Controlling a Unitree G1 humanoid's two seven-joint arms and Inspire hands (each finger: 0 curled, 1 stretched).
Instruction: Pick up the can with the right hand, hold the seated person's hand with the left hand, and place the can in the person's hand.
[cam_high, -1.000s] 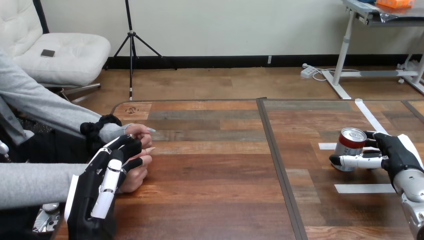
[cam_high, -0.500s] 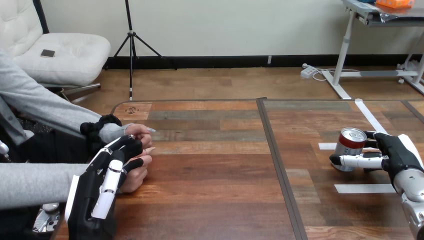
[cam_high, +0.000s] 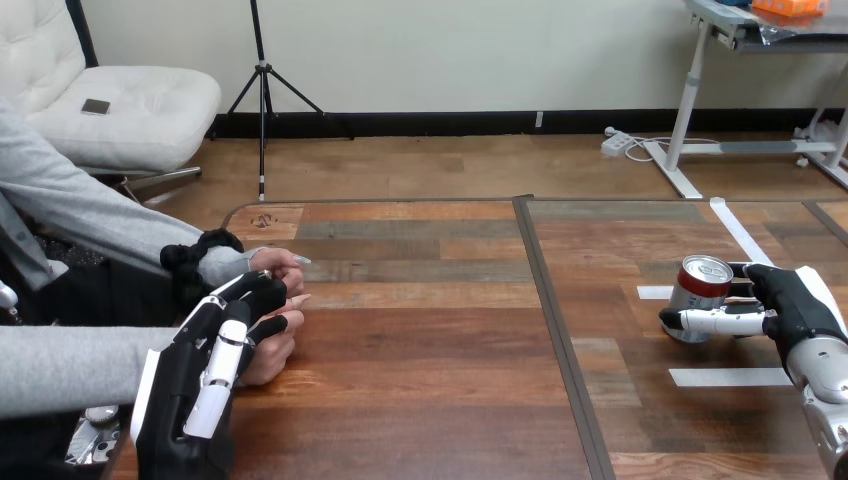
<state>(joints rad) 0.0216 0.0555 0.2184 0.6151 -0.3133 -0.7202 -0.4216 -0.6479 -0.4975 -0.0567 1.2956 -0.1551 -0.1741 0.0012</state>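
Right hand (cam_high: 795, 305) wraps red-and-silver metal can (cam_high: 699, 285), upright on wooden bench (cam_high: 430, 340), ready to lift; left hand (cam_high: 200, 380) in front of person's hands (cam_high: 268, 362) in view, whether steadying them or not unclear, grip unclear.

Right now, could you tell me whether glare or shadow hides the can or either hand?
In the head view, the can shows a pale sheen on its top but reads plainly, with the right hand curled round it; the table carries soft reflections, no harsh glare; the left hand overlaps the person's hands, evenly lit.
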